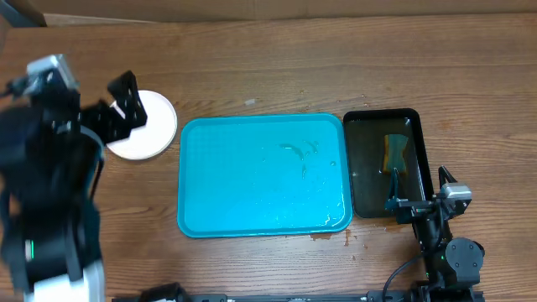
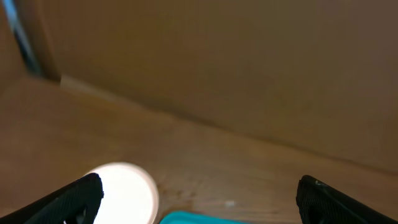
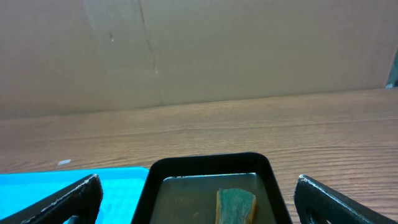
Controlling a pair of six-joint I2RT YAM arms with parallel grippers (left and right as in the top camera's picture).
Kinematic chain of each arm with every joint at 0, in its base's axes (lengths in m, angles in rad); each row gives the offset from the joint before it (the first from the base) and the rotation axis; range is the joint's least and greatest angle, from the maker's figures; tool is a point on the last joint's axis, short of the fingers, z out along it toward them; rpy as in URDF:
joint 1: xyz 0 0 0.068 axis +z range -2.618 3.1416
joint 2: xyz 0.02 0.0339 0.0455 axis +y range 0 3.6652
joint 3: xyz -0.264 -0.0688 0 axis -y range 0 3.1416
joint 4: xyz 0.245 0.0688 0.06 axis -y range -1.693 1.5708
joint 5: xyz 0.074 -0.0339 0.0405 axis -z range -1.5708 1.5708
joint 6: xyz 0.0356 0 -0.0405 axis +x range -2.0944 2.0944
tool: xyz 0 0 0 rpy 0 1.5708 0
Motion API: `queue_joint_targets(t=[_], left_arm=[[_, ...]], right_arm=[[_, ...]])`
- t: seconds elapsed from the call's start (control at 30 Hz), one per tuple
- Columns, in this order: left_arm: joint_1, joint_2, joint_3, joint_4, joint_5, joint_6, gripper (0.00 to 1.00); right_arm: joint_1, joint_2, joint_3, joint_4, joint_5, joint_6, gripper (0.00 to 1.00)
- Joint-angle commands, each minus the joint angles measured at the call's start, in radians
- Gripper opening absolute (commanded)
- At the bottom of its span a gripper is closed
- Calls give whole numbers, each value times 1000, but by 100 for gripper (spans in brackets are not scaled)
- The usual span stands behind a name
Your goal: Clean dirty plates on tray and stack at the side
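A white plate (image 1: 153,134) is sitting on the wooden surface (image 1: 277,75), off the tray, just beside its far left corner. Its top face is looking clean and bright. Whether other plates are lying beneath it cannot be told from above.

The turquoise tray (image 1: 235,189) is lying flat in the middle of the surface, carrying no plates. A few thin wet streaks (image 1: 299,152) are showing on its right half.

The left gripper (image 2: 199,183) is hovering over the far left edge of the plate with its jaws standing wide apart and nothing between them.

A narrow black tray (image 1: 359,172) is lying just to the right of the turquoise one, holding murky liquid and a yellow-green sponge (image 1: 395,151) in its far half.

The right gripper (image 3: 198,183) is hanging at the near end of the black tray, pointing along it toward the sponge. Its jaws are spread wide and holding nothing.
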Motion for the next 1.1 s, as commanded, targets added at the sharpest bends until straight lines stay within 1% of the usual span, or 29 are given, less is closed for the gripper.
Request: queue_joint_targets(t=[0.0, 0.1, 0.23, 0.3, 0.37, 0.5, 0.7, 0.8, 0.87, 0.93, 1.07], left_arm=[[-44, -117, -13, -12, -14, 33, 100], [-53, -230, -64, -39, -32, 38, 100], [-53, -406, -222, -44, -43, 37, 100], [-53, -486, -309, -23, -52, 37, 100], [-53, -570, -409, 31, -72, 37, 100], [-61, -721, -591, 237, -74, 37, 100], [-111, -887, -833, 702, -75, 37, 100], [-128, -935, -935, 871, -78, 37, 100], [-134, -944, -996, 958, -77, 37, 100], [-137, -944, -1048, 1011, -77, 34, 100], [-146, -944, -1132, 1032, -86, 34, 100]], right_arm=[[-5, -11, -10, 6, 13, -1, 100], [-5, -11, -10, 6, 13, -1, 100], [-5, -11, -10, 6, 13, -1, 100], [-5, -11, -10, 6, 13, -1, 100], [-5, -11, -10, 6, 13, -1, 100], [-5, -11, -10, 6, 13, -1, 100], [-5, -11, -10, 6, 13, -1, 100], [-5, -11, -10, 6, 13, -1, 100], [-5, -11, -10, 6, 13, -1, 100], [-5, -11, -10, 6, 13, -1, 100], [-5, -11, -10, 6, 13, -1, 100]])
